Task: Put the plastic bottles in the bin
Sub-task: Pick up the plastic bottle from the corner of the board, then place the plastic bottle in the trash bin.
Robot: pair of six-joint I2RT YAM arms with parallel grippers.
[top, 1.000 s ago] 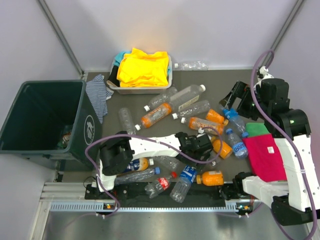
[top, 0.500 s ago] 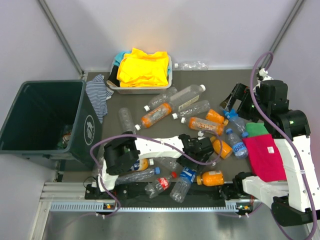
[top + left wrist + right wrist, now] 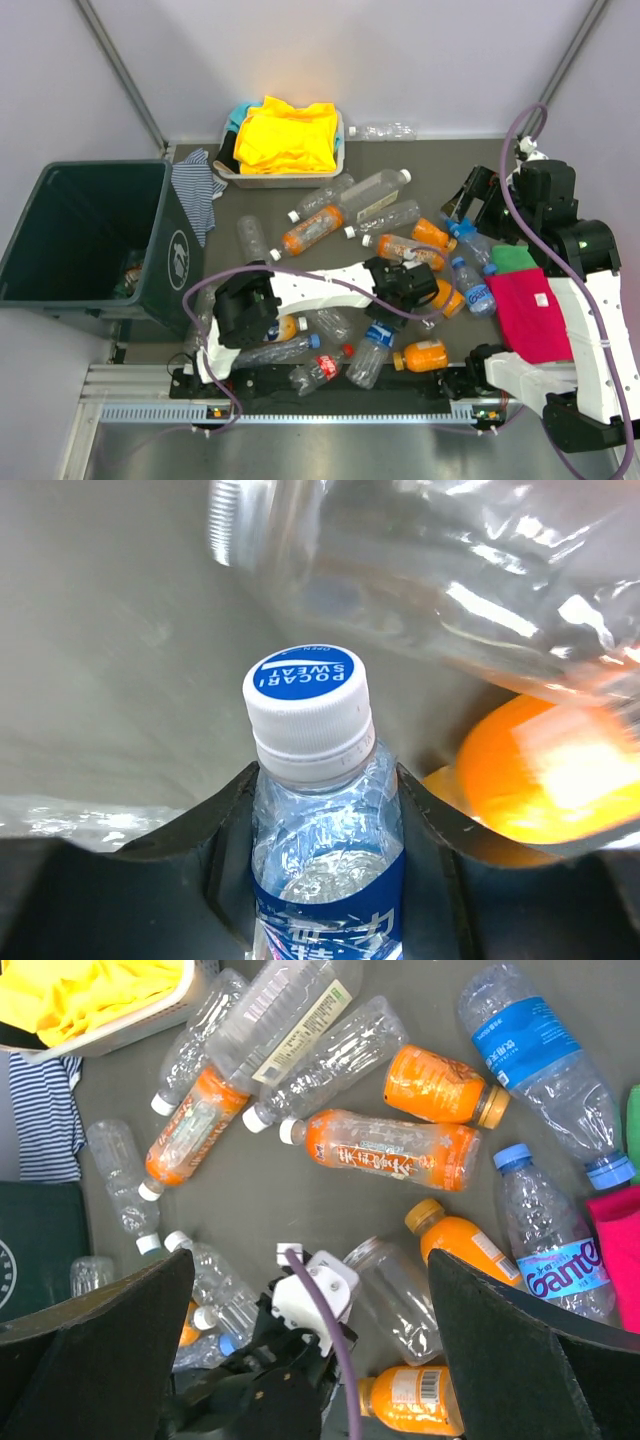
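Note:
Several plastic bottles (image 3: 313, 228) lie scattered over the dark table, clear, orange and blue-labelled. My left gripper (image 3: 388, 318) reaches into the front pile and is shut on a blue-labelled bottle (image 3: 368, 358). In the left wrist view its jaws press both sides of that bottle (image 3: 322, 865) just under the white and blue cap (image 3: 305, 705), around the left gripper (image 3: 325, 780). An orange bottle (image 3: 530, 775) lies just beyond. My right gripper (image 3: 465, 200) hovers wide open at the right, empty, above the bottles (image 3: 385, 1150). The dark green bin (image 3: 100, 165) stands at the far left.
A white tray (image 3: 228, 160) of yellow cloth sits at the back, with a striped cloth (image 3: 195, 185) lying on the table beside the bin. A pink cloth (image 3: 528, 310) and a green cloth (image 3: 513, 258) lie at the right. One clear bottle (image 3: 385, 131) rests against the back wall.
My left gripper has closed its jaws onto the blue-labelled bottle, and the bottle has shifted slightly up and right with it. The right arm has stayed still.

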